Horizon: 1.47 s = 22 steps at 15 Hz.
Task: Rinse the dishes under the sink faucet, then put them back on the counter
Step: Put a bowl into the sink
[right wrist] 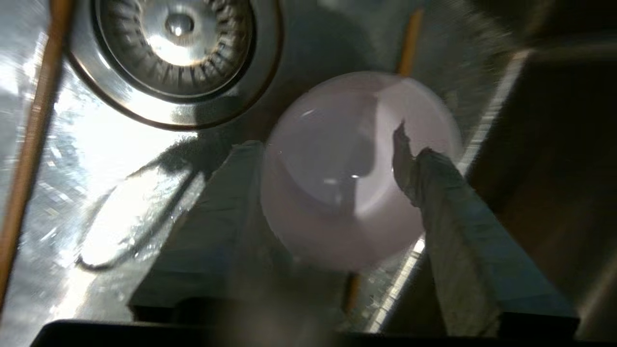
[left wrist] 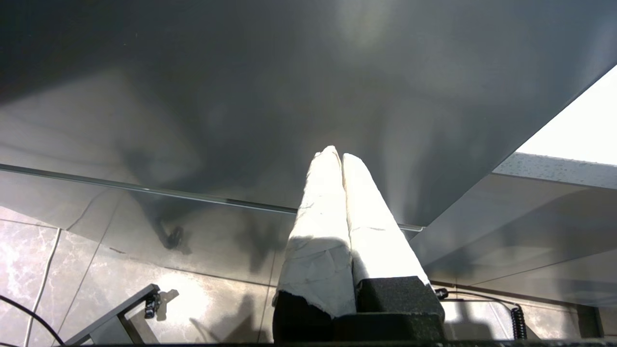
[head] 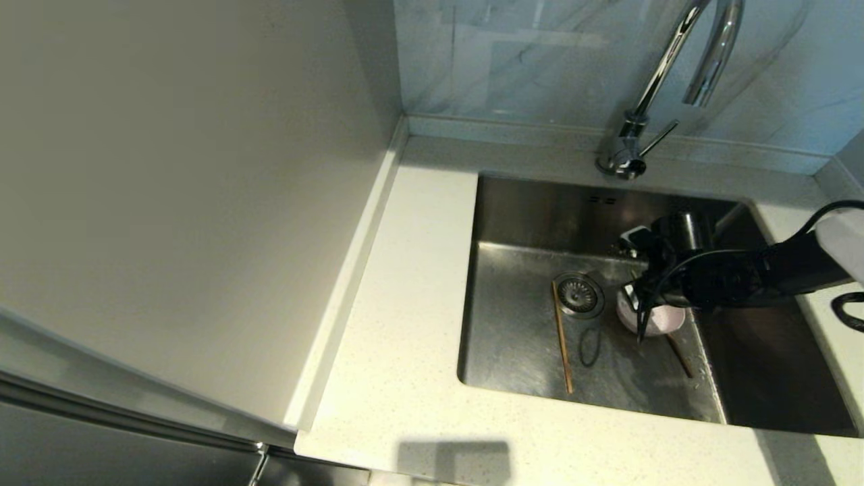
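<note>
- The sink [head: 513, 223] is dull brushed metal, wet and shiny in spots.
- The faucet [head: 665, 74] is mirror-shiny metal.
- The pink bowl [right wrist: 337, 164] looks smooth and glossy.
- The chopsticks [head: 562, 344] are brown wood.
- The surface [head: 398, 351] is speckled stone.

The right tool [right wrist: 328, 159] reaches low with fingers spread apart; the left tool [left wrist: 341, 156] hangs parked, fingers together.

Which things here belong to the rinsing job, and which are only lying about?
Job: pink bowl, two chopsticks, faucet, sink, counter, right end effector over the bowl.

Not part of it: drain strainer, side panel, left end effector parked below.
</note>
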### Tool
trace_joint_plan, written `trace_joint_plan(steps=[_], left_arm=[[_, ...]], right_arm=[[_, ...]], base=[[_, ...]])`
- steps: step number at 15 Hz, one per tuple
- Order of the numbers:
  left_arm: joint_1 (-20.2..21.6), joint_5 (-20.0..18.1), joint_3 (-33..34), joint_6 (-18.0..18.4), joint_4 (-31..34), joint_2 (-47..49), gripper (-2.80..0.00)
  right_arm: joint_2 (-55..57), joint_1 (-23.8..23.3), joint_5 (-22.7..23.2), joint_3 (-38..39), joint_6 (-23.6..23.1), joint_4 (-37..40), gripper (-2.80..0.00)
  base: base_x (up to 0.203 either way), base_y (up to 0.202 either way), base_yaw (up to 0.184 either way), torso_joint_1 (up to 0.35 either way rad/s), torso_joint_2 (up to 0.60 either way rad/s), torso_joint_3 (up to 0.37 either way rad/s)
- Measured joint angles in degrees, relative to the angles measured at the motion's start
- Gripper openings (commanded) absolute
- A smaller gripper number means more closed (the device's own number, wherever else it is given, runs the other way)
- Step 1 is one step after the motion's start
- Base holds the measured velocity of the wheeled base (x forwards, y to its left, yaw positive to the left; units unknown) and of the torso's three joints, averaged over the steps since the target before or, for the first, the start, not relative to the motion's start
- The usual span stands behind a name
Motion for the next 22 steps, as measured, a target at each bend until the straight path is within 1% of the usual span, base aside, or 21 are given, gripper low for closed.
trace_joint_plan(steps=[3, 5, 6, 7, 8, 10, 11, 13, 15, 20, 21, 22], left_arm=[[0.0, -0.01, 0.0, 0.01, 0.01, 0.0, -2.8], [0.0, 0.0, 0.0, 0.0, 0.0, 0.0, -2.8], [0.0, 0.0, 0.0, 0.03, 0.0, 0.0, -2.8], [0.0, 0.0, 0.0, 0.0, 0.02, 0.0, -2.8], [0.0, 0.01, 0.0, 0.03, 0.02, 0.0, -2.8], [0.0, 0.0, 0.0, 0.0, 0.02, 0.0, -2.8], [0.0, 0.0, 0.0, 0.0, 0.02, 0.0, -2.8], [0.0, -0.01, 0.0, 0.02, 0.0, 0.0, -2.8], [0.0, -0.01, 0.0, 0.0, 0.01, 0.0, -2.8], [0.0, 0.0, 0.0, 0.0, 0.02, 0.0, -2.8], [0.0, 0.0, 0.0, 0.0, 0.0, 0.0, -2.8], [0.0, 0.0, 0.0, 0.0, 0.0, 0.0, -2.8]], right_arm=[[-11.98, -1.75, 0.21, 6.41, -1.71, 1.25, 0.0], [-21.63, -5.62, 0.4, 11.05, -3.98, 5.03, 0.0], [-26.7, -9.19, 0.9, 12.96, -5.31, 8.54, 0.0], [-31.5, -13.82, 1.9, 14.28, -6.5, 13.43, -2.53], [-35.83, -18.48, 3.29, 15.02, -7.52, 19.44, -2.8], [-42.16, -25.45, 5.64, 15.36, -8.84, 30.57, -2.8], [-43.91, -27.68, 5.67, 15.34, -9.06, 33.64, -2.8], [-45.12, -30.93, 4.28, 15.19, -9.09, 34.69, -2.8], [-44.84, -33.13, 3.24, 15.69, -9.03, 34.85, -2.8], [-42.58, -35.34, 3.15, 17.01, -9.08, 34.79, -2.8], [-42.12, -35.8, 3.32, 17.05, -9.3, 34.63, 0.0], [-41.67, -36.11, 3.46, 16.95, -9.41, 34.57, 0.0]], base=[[0.0, 0.0, 0.0, 0.0, 0.0, 0.0], [0.0, 0.0, 0.0, 0.0, 0.0, 0.0], [0.0, 0.0, 0.0, 0.0, 0.0, 0.0], [0.0, 0.0, 0.0, 0.0, 0.0, 0.0], [0.0, 0.0, 0.0, 0.0, 0.0, 0.0], [0.0, 0.0, 0.0, 0.0, 0.0, 0.0], [0.0, 0.0, 0.0, 0.0, 0.0, 0.0], [0.0, 0.0, 0.0, 0.0, 0.0, 0.0], [0.0, 0.0, 0.0, 0.0, 0.0, 0.0], [0.0, 0.0, 0.0, 0.0, 0.0, 0.0], [0.0, 0.0, 0.0, 0.0, 0.0, 0.0], [0.0, 0.0, 0.0, 0.0, 0.0, 0.0]])
